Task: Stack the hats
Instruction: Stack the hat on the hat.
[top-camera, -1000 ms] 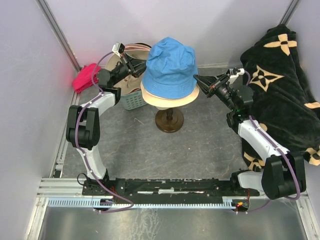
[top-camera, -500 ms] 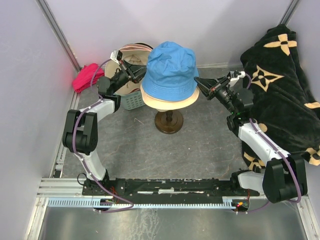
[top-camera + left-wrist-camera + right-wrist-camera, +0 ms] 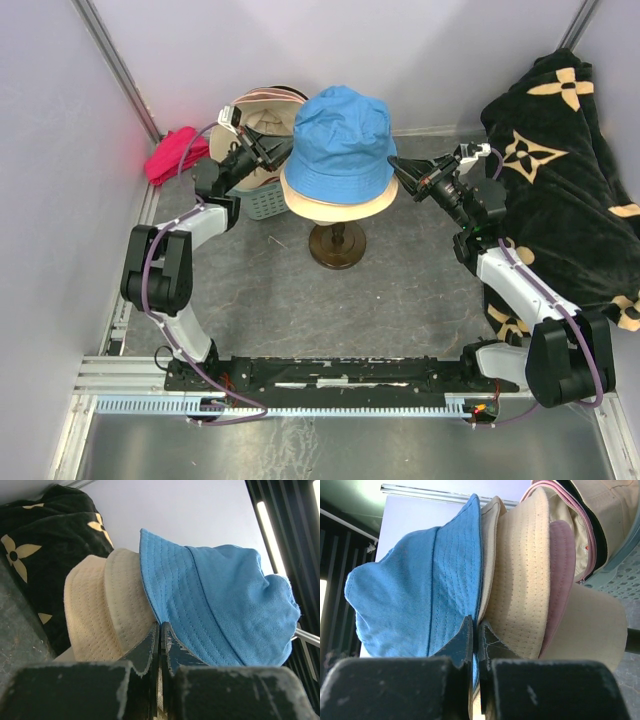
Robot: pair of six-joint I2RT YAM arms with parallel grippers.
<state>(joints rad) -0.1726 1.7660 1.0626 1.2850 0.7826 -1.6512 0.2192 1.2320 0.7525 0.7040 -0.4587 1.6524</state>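
Blue hat (image 3: 340,135) caps cream hat (image 3: 338,206); pink brim (image 3: 563,575) apparently beneath.

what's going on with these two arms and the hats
Hats are being stacked on a stand. The blue hat sits on top, over a cream hat. The left gripper and right gripper are shut at its brim, one each side; whether they pinch fabric is unclear. More hats lie in a basket.

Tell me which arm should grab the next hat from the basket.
Left, probably. The left claw sits beside the basket with the remaining hats, while the right claw is on the far side of the stacked blue hat.
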